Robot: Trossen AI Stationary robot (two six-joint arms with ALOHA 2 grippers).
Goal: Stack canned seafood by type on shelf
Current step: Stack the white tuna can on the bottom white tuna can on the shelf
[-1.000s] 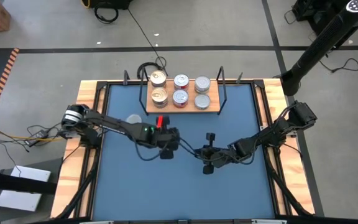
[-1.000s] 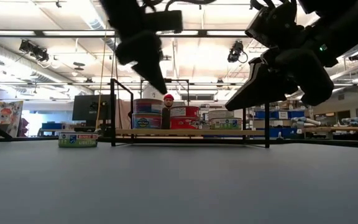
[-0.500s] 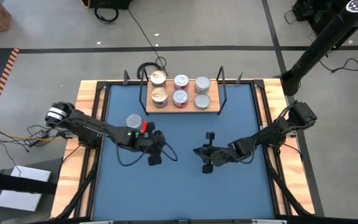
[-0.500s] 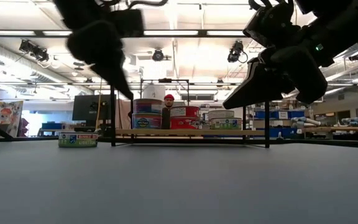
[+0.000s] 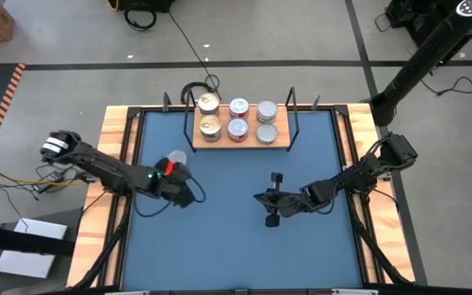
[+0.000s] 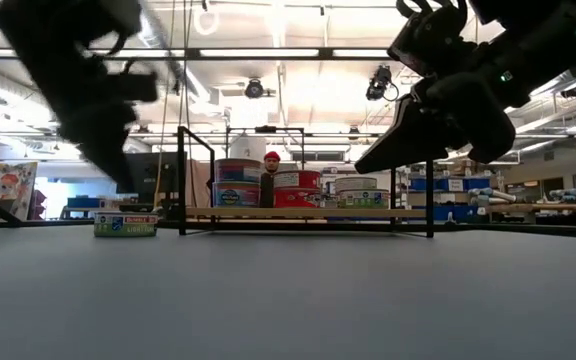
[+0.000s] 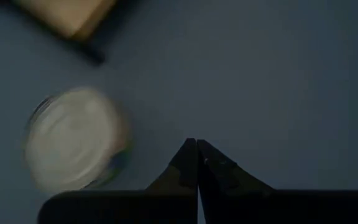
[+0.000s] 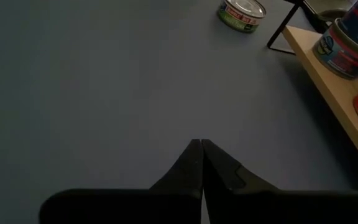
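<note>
Light-wood rectangular shelf (image 5: 238, 135) with black wire end frames sits at the far edge of the matte blue tabletop (image 5: 236, 238). Six small round flat tins (image 5: 238, 107) occupy it in two rows, lids silver or gold with pull tabs. One loose silver-topped tin (image 8: 242, 14), green-labelled, writing unreadable, rests on the tabletop near the shelf's left end. Left gripper (image 7: 197, 163), fingers pressed together, empty, hovers beside it. Right gripper (image 8: 201, 158), likewise pressed together, empty, hangs mid-tabletop

text: none readable | loose can (image 6: 126, 224) label: print too small | shelf cans (image 6: 293, 189): same
</note>
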